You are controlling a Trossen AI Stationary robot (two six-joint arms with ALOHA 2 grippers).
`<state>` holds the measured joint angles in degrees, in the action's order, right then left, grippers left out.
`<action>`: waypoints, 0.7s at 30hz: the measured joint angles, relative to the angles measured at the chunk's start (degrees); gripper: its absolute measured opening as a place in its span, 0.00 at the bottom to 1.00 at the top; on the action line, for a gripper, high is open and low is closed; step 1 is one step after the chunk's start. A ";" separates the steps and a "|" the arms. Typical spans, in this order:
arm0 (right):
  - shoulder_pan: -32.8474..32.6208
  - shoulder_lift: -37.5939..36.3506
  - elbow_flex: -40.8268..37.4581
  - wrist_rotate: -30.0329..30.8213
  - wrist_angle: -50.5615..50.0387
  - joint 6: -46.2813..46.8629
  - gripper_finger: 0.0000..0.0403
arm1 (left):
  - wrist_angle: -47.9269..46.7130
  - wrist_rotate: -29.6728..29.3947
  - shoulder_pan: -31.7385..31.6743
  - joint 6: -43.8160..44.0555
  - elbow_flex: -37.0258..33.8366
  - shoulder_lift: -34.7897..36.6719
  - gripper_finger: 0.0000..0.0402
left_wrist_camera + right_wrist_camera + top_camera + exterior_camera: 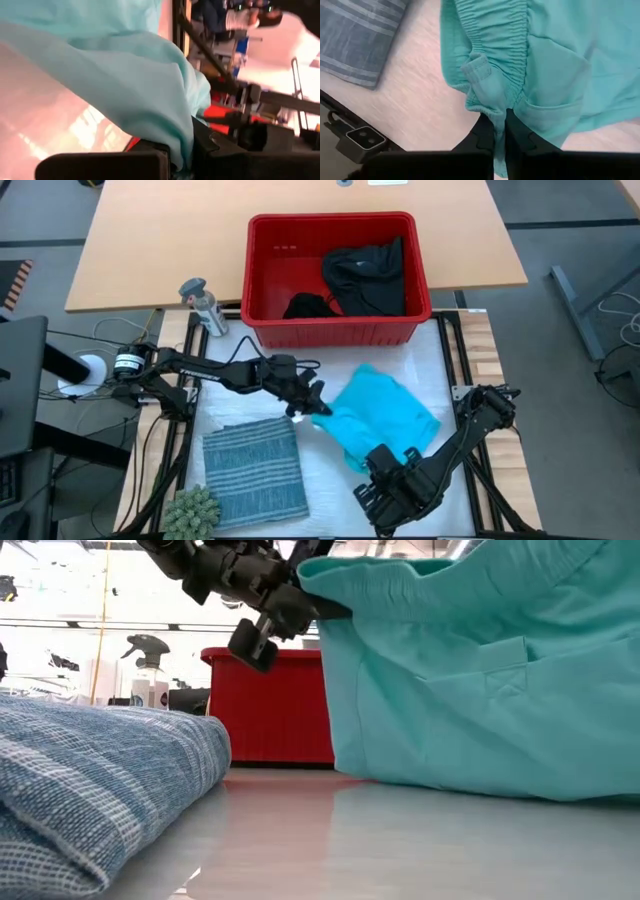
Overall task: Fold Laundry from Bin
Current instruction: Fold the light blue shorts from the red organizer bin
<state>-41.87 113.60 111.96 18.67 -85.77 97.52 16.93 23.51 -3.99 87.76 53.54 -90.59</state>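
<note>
Nearest to me, at the front edge of the table, my right gripper [372, 465] pinches the gathered waistband of the turquoise garment [385, 412]; in the right wrist view my two fingers are pressed together on a bunched fold of it. A little farther in, my left gripper [312, 408] pinches the other edge of the same cloth and holds it lifted, so the garment hangs between my two claws above the white mat [432, 360]. Beside it, on my left, the blue-grey striped garment [255, 470] lies already folded. Behind everything the red bin [335, 330] holds the black garments [365, 275], I think two, but the pile is dark. So I judge the step in hand is spreading the turquoise piece. The next move calls for pulling both claws apart evenly and laying the cloth down flat, without wrinkles, before any fold.
</note>
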 joint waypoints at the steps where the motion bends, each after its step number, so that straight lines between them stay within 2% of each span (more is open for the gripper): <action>1: 0.00 0.00 0.00 0.20 -0.24 0.24 0.09 | 0.00 -1.14 -0.14 -0.04 0.00 0.00 0.04; 6: 0.94 0.00 0.00 0.85 -3.52 2.49 0.09 | 0.25 -7.23 -1.20 -1.49 0.00 -0.02 0.04; 9: 1.54 0.04 -0.02 1.16 -2.64 0.57 0.09 | 0.78 -8.32 -1.58 -3.43 0.00 -0.02 0.04; 16: 3.52 0.04 -0.02 0.15 9.70 -9.07 0.09 | -2.06 -3.34 -1.18 -4.30 -0.07 2.36 0.01; 18: 4.30 0.04 -0.02 0.16 13.50 -11.52 0.09 | -5.99 -2.07 -1.05 -5.11 -0.07 4.55 0.01; 21: 5.26 0.04 -0.02 0.26 19.51 -15.92 0.09 | -16.65 -1.93 -0.60 -7.89 -0.07 9.64 0.01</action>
<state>-36.61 113.65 111.94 18.93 -66.26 81.60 0.28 21.58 -4.59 79.86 53.47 -80.94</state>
